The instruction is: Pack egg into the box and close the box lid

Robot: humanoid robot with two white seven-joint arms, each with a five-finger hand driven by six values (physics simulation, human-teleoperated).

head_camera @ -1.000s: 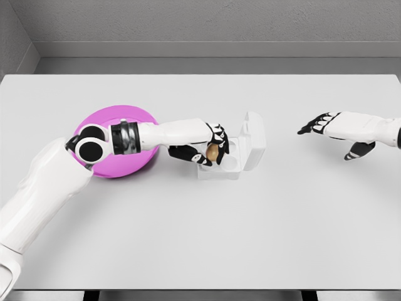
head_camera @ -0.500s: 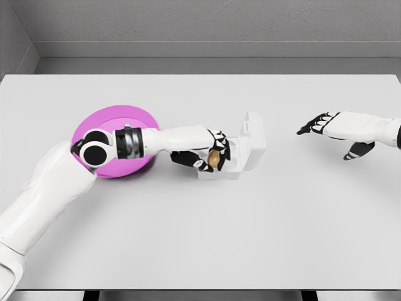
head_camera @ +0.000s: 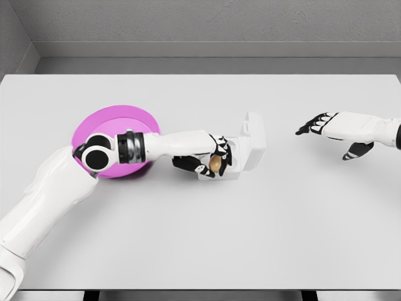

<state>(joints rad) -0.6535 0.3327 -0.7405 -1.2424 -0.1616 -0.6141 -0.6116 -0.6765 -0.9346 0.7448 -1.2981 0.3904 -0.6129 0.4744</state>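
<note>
Egg [head_camera: 215, 163] pinched in left robot hand [head_camera: 212, 162], seemingly over half-hidden box [head_camera: 243, 150].

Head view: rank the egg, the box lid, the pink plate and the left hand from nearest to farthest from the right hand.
1. Box lid, upright, at the box's right side.
2. Egg and left hand, left of the lid; the hand grips the egg, too close to call.
3. Pink plate, far left.

The right hand hovers at the right.

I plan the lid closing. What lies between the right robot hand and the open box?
Only bare table lies between the right robot hand and the box, head view.
</note>
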